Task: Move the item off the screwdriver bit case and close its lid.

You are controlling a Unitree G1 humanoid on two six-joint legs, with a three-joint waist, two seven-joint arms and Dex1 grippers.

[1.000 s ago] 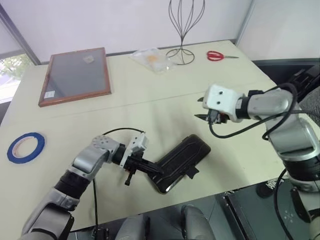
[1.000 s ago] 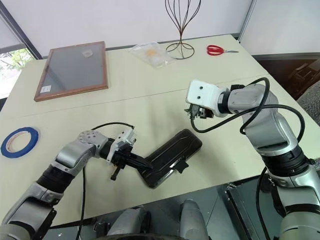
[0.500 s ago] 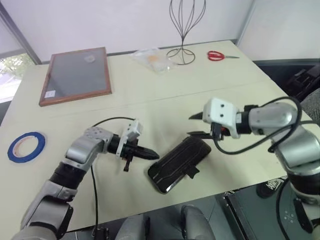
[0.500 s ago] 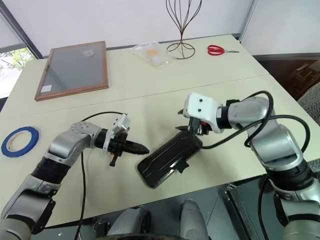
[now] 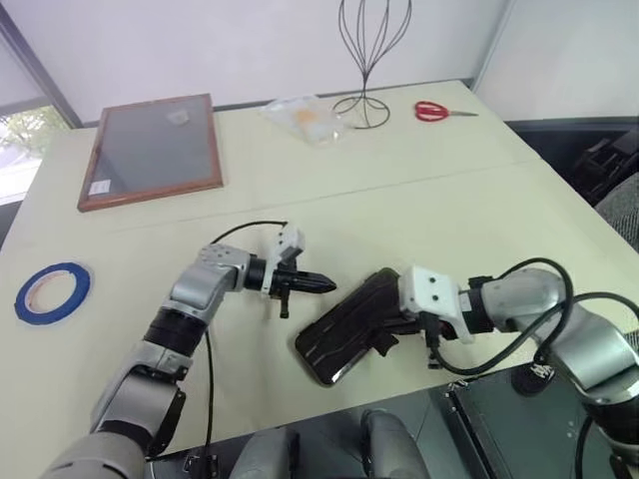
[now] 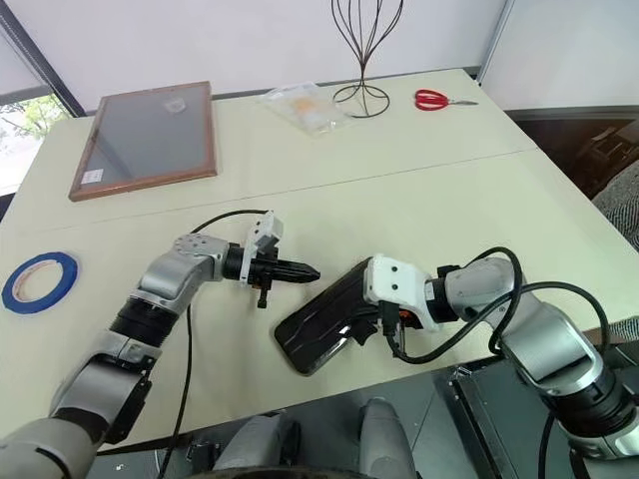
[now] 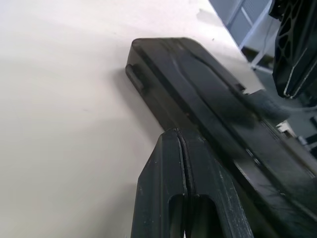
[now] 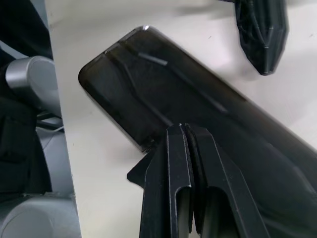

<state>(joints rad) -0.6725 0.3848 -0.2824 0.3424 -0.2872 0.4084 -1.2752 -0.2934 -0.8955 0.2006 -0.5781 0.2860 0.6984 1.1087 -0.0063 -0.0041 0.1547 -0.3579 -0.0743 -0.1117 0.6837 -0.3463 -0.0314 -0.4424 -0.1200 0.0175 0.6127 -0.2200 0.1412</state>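
The dark screwdriver bit case (image 5: 344, 324) lies at an angle near the table's front edge. Its smoky lid (image 8: 198, 89) lies flat down on it, and the small latch tab (image 5: 383, 345) sticks out from the near long side. My right gripper (image 8: 186, 130) is shut, with its tips over the lid's edge by the latch side at the case's right end. Just off the case's far left side, my left gripper (image 5: 325, 285) is shut and empty, pointing right. The item, a blue tape roll (image 5: 52, 292), lies flat at the table's left edge, far from the case.
A wooden-framed grey board (image 5: 155, 150) lies at the back left. A wire stand (image 5: 361, 105), a clear plastic bag (image 5: 303, 118) and red-handled scissors (image 5: 439, 111) sit along the back. The table's front edge runs just below the case.
My right gripper came down and back from above the table to the case's right end and shut. My left gripper drew off the case's near-left end and moved up and forward.
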